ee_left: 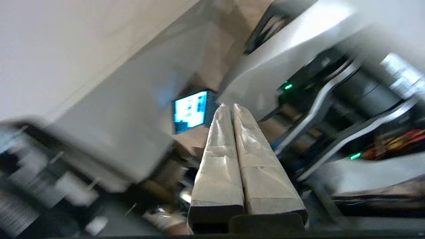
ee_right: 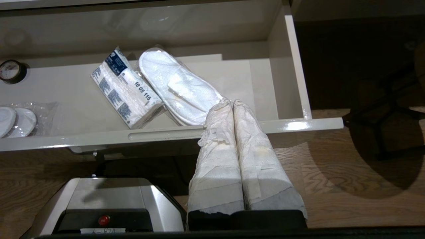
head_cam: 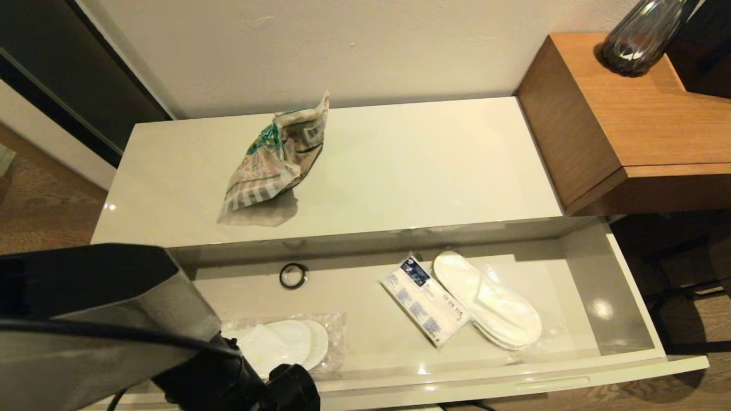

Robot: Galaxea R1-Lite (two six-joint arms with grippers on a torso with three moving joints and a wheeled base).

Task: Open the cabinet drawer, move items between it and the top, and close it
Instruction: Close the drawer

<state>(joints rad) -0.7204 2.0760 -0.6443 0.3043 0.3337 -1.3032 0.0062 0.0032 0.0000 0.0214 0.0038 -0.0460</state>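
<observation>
A: Drawer stood pulled fully out. Where were the items?

B: Bag with the green band was on the top, left of centre, crumpled and half upright. Packet and one pair of slippers lay side by side in the drawer's right half, touching, both long axes running from back-left to front-right. A second pair of slippers lay flat at front-left. A black ring sat near the back wall, apart from everything.

A: Grippers?

B: Left gripper had its fingers pressed together, nothing between them. Its wrist view showed only blurred room, no cabinet. In the head view the left arm filled the lower-left corner, partly over the front-left slippers. Right gripper was likewise closed and empty, hanging in front of the drawer front, just off the toe end of the right-hand slippers.

A: Which relation decides the next move?

B: My judgement: the bag was the only item on top, lying forward and slightly right of the left arm, well beyond the drawer's back edge. Left arm looked nearer to it. Right arm looked nearer to the packet and right-hand slippers. Either gripper would need to open first.
</observation>
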